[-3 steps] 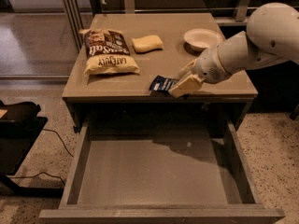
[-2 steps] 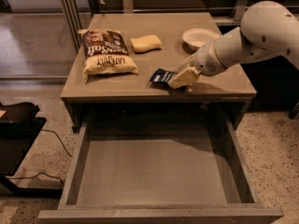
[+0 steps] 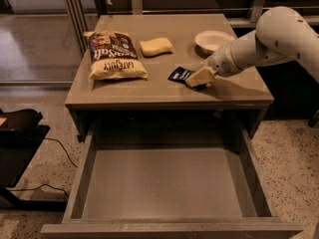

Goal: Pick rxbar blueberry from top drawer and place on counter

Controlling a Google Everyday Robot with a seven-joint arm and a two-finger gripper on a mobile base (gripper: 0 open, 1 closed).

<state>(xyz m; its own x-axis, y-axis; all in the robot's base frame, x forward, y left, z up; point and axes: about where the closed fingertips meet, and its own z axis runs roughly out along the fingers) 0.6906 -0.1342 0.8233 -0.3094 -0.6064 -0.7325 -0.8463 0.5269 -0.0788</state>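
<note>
The rxbar blueberry [image 3: 179,74] is a small dark navy wrapper, held low over the counter [image 3: 149,87] right of its middle. My gripper [image 3: 198,77] comes in from the right on the white arm and is shut on the bar's right end. The bar sticks out to the left of the cream fingers [image 3: 202,76]. I cannot tell whether the bar touches the surface. The top drawer [image 3: 164,190] is pulled wide open below the counter's front edge, and its flat bottom holds nothing.
A large brown-and-cream chip bag [image 3: 113,55] lies at the counter's left. A yellow sponge [image 3: 155,47] sits at the middle back and a white bowl [image 3: 214,39] at the back right. A black stand [image 3: 17,133] is on the floor at left.
My gripper has carried the bar from above the counter's front edge further back over the counter and lower toward its surface.
</note>
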